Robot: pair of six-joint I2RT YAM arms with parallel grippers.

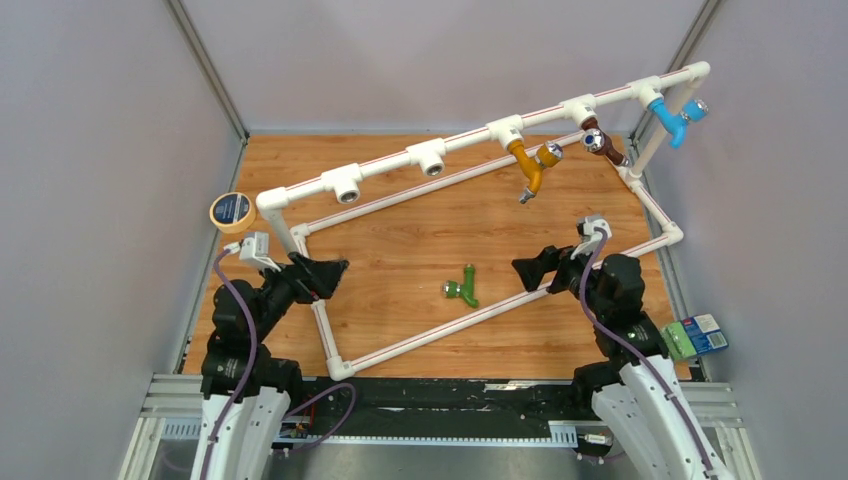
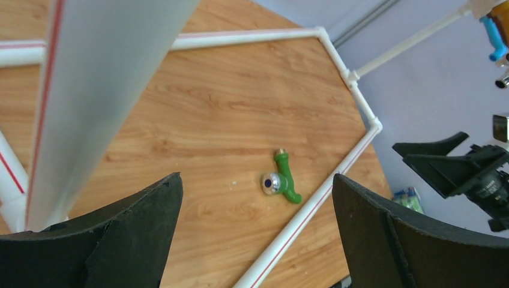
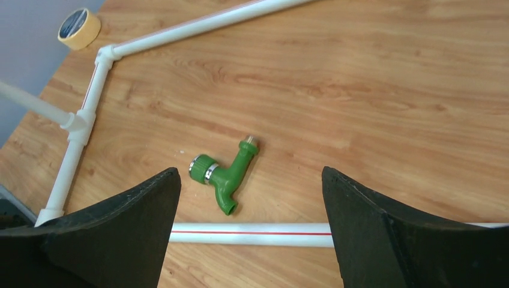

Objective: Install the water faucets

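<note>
Since the green faucet [image 1: 463, 288] lies on the table [image 1: 420, 235] between the left hand [image 1: 335, 270] and the right hand [image 1: 527, 268], both released and empty, the right should grasp its body, avoiding the white pipe [image 1: 480, 312].

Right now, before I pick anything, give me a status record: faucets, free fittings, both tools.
green faucet: loose on the table, inside the pipe frame
orange faucet: mounted on raised pipe
brown faucet: mounted
blue faucet: mounted
free fittings: two, left of the orange faucet
left tool: open, empty, left of green faucet
right tool: open, empty, right of green faucet
</note>
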